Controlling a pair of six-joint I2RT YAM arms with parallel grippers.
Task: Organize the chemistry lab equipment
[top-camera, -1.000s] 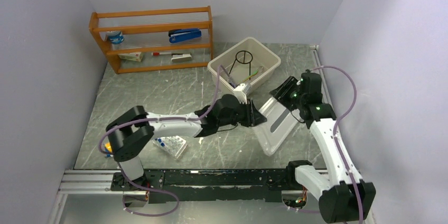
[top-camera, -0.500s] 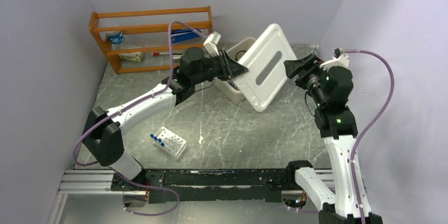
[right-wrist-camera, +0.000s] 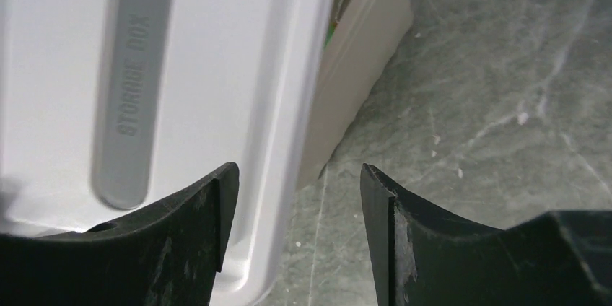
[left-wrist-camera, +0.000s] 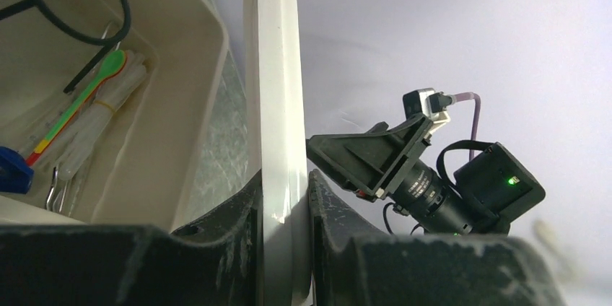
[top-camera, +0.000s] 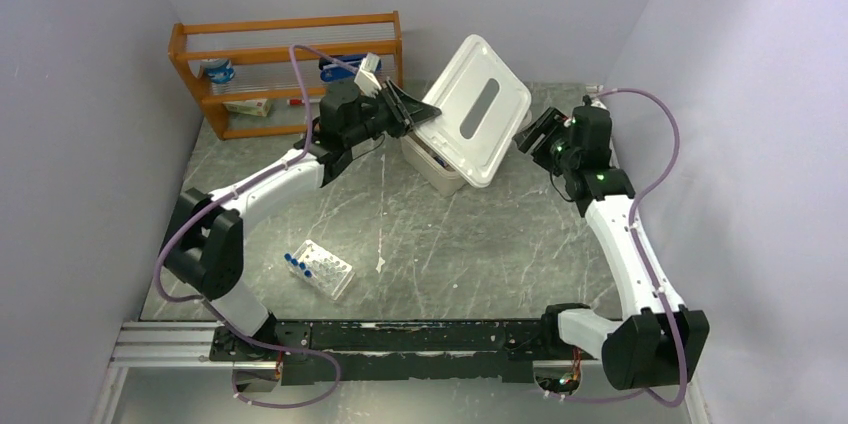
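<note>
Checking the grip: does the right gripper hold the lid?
No, the right gripper stands open; only the left gripper pinches the lid.

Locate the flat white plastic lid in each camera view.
Top external: flat white plastic lid upper centre, tilted over the beige plastic bin.
Left wrist: edge-on vertical strip at centre, clamped by the left hand.
Right wrist: fills the left side.
Shared landmark: the bin.

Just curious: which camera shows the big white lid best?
The top view: the whole lid tilts over the bin, its edge pinched by the left gripper. The left wrist shows only that edge; the right wrist, part of its face.
</note>
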